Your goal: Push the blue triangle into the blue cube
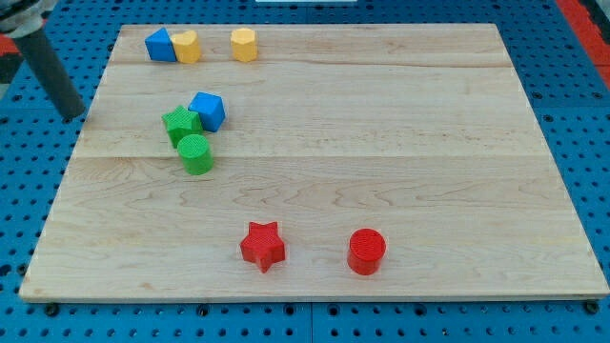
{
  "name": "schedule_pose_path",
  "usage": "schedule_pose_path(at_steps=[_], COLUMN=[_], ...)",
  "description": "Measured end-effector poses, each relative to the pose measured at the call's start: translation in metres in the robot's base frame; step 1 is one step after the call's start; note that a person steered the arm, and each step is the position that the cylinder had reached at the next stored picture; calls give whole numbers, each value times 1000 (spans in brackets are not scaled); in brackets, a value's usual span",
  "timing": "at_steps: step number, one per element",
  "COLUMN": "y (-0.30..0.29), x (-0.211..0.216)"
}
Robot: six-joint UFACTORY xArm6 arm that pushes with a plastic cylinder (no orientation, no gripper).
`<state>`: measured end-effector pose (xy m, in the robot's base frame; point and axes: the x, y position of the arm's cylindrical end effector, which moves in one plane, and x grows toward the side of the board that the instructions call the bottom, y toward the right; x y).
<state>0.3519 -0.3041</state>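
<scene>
The blue triangle (158,44) lies at the board's top left corner, touching a yellow block (186,46) on its right. The blue cube (207,110) sits lower and a little to the right, against a green star (181,124). My tip (74,116) is at the view's left, just off the board's left edge. It is well left of the blue cube and below-left of the blue triangle, touching no block.
A second yellow block (244,44) lies at the top, right of the first. A green cylinder (195,153) sits just below the green star. A red star (262,246) and a red cylinder (366,252) lie near the bottom edge. Blue pegboard (29,191) surrounds the wooden board.
</scene>
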Motion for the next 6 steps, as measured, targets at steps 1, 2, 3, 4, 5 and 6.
schedule_pose_path(at_steps=[1, 2, 3, 4, 5, 6], y=[18, 66, 121, 122, 126, 81], x=[-80, -129, -111, -48, -1, -52])
